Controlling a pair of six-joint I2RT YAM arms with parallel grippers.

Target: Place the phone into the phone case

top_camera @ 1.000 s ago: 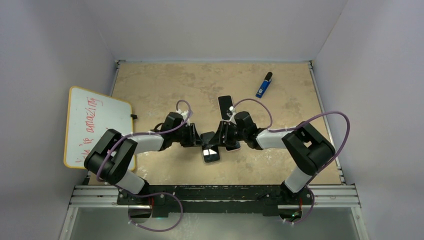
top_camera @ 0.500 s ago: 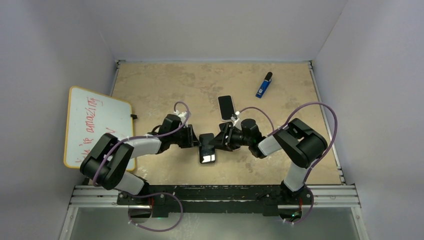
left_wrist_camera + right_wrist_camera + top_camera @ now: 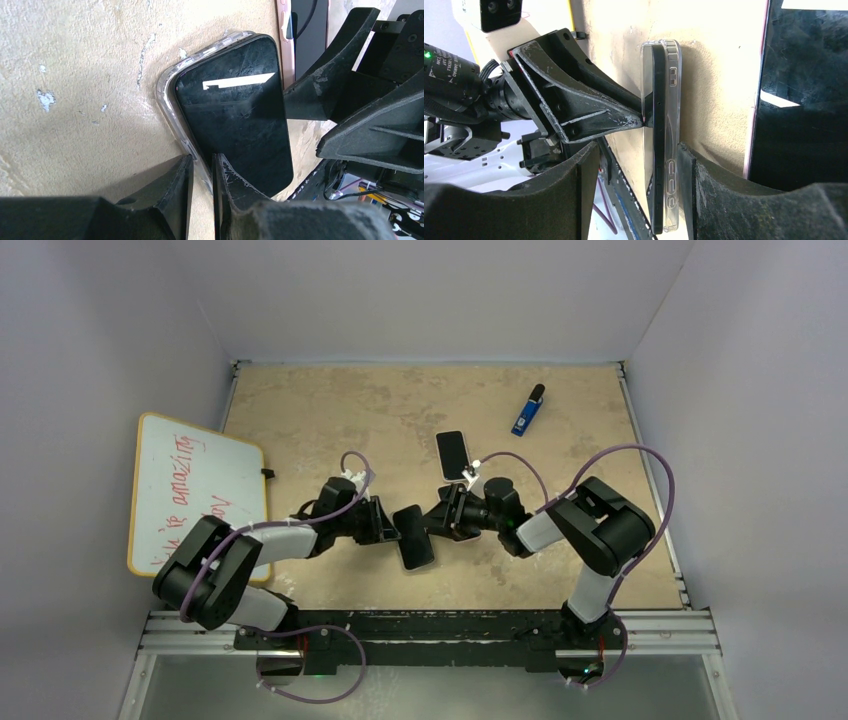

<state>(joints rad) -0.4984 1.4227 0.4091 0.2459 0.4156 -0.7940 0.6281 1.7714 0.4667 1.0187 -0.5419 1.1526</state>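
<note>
The black phone (image 3: 235,120) lies partly seated in the clear phone case (image 3: 167,82), and one corner of the case rim stands out past it. In the top view the pair (image 3: 415,538) sits tilted between both arms. My left gripper (image 3: 202,162) is shut on the case's long edge, one finger outside the rim and one over the screen. From the right wrist the phone (image 3: 657,100) and case (image 3: 671,90) show edge-on. My right gripper (image 3: 638,147) stands open around them, with one finger (image 3: 689,175) against the case's back and the other apart from the phone.
A second dark phone (image 3: 452,454) with a pinkish rim lies just beyond the grippers. A blue lighter (image 3: 527,410) rests at the back right. A whiteboard (image 3: 195,495) with red writing overhangs the table's left edge. Walls enclose three sides.
The left jaws have narrowed onto the case edge. The phone and case have turned and shifted slightly left, and the bright reflection on the screen is gone in the top view. Both arms have shifted only slightly.
</note>
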